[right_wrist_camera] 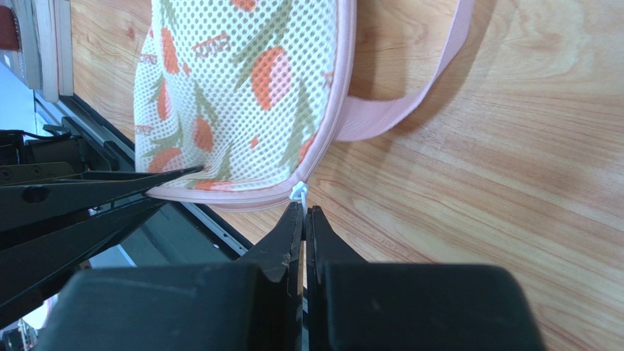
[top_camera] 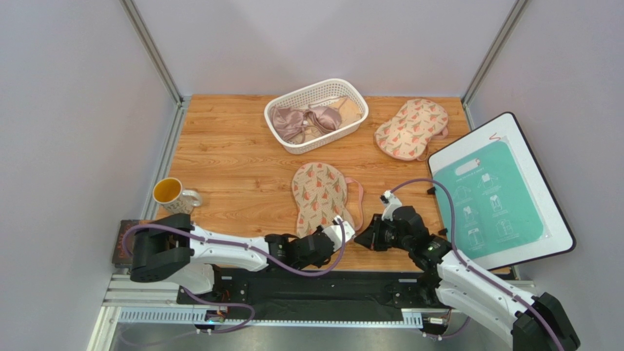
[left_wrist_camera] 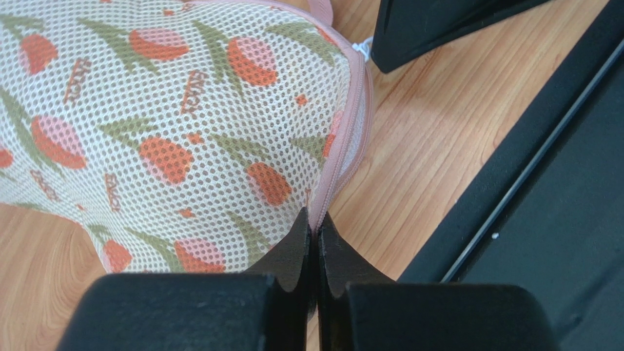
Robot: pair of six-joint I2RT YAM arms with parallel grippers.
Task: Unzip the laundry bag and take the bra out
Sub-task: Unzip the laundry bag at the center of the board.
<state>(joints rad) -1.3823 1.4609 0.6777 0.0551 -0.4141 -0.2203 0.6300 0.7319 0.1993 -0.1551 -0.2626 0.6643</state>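
Wooden table (top_camera: 234, 168) carries the laundry bag (top_camera: 320, 196) near the arms, zipped, the bra still in the white basket. Left gripper (left_wrist_camera: 316, 223) pinches its pink edging (left_wrist_camera: 350, 139); right gripper (right_wrist_camera: 303, 212) clamps the white zip pull (right_wrist_camera: 299, 191), a thin hold that may slip.

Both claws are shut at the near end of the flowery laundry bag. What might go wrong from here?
1. The right claw seems to pinch the tiny white zip pull only at its very tips, so it may slip free once pulled.
2. The left claw grips just the pink edging of the laundry bag, so the light mesh bag could drag along instead of unzipping.
3. The two claws sit close together and might collide.
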